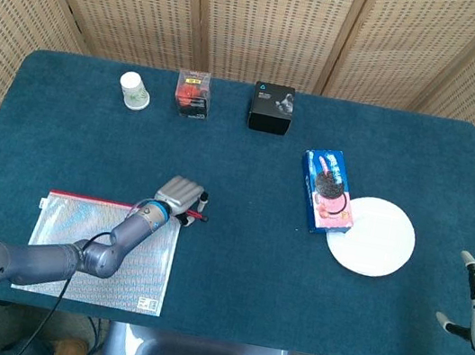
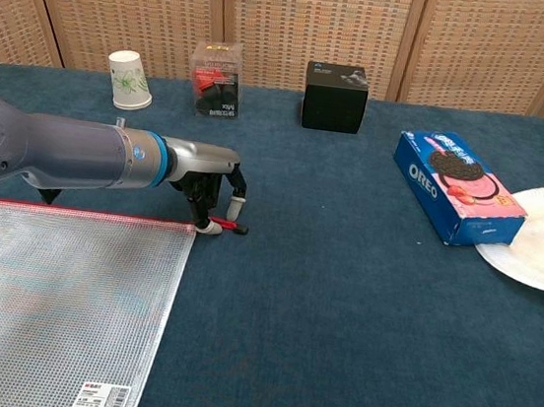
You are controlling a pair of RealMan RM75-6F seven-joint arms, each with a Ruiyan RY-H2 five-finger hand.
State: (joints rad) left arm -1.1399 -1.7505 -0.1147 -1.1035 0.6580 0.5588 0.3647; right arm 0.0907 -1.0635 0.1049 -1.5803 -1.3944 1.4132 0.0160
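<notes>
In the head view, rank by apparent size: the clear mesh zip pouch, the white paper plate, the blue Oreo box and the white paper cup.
1. Clear mesh zip pouch, largest, though partly covered by the left arm.
2. White paper plate.
3. Blue Oreo box, which partly overlaps the plate's edge.
4. White paper cup, smallest; it sits farther from the camera, but the gap is plain.

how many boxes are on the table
3: a clear box of red items and a black box at the far edge, and a blue Oreo box resting on the white plate's edge.
</notes>
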